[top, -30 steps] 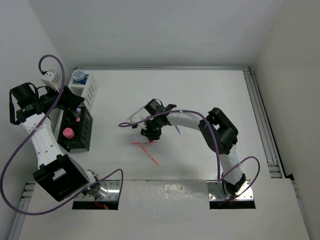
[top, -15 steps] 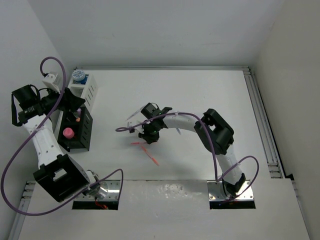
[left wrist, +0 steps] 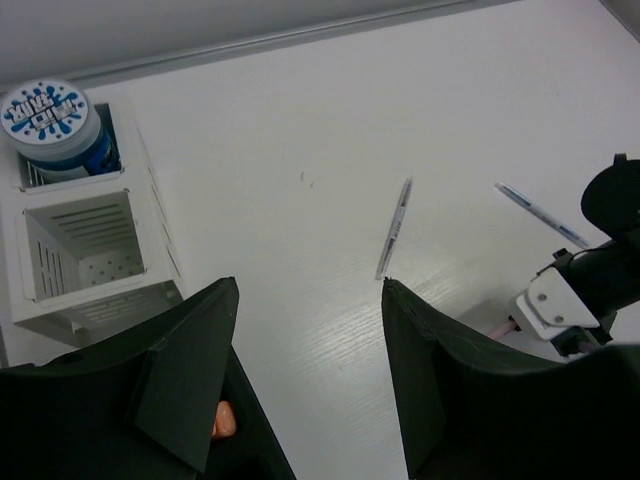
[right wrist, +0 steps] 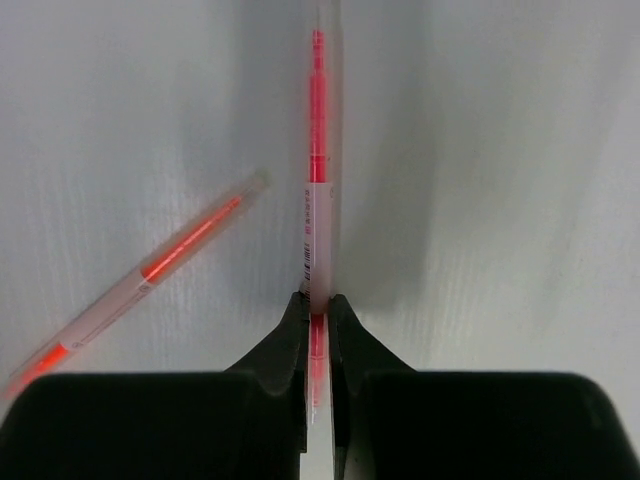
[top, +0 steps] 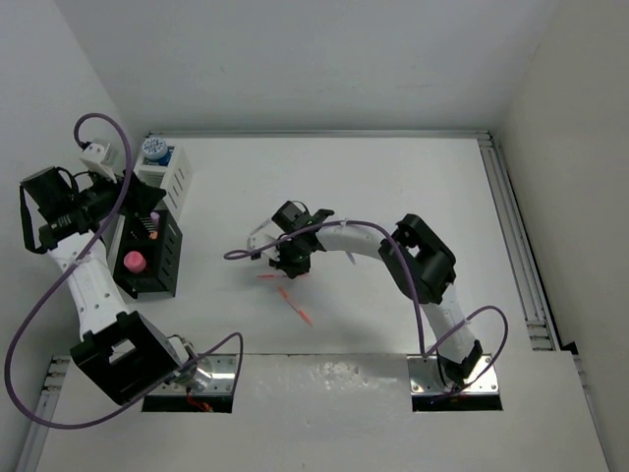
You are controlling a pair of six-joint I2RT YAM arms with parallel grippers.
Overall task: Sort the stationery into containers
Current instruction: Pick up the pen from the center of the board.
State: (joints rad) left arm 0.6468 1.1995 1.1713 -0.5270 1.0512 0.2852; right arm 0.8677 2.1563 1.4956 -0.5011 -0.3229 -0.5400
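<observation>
An orange pen (right wrist: 318, 215), jutting ahead, is being pinched by the right gripper (right wrist: 317, 300), probably for lifting; the left gripper (left wrist: 308, 290) is being held open.

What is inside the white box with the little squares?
A round blue-lidded jar sits in the far square of the white box. The next square looks empty. The box's near end is in view, just past the empty square.

table (right wrist: 500, 150): smooth, slight sheen | pen (right wrist: 318, 200): clear plastic | fingers (right wrist: 285, 345): matt black

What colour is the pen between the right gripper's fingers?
The pen is red-orange, clear-barrelled; best in right wrist view.
</observation>
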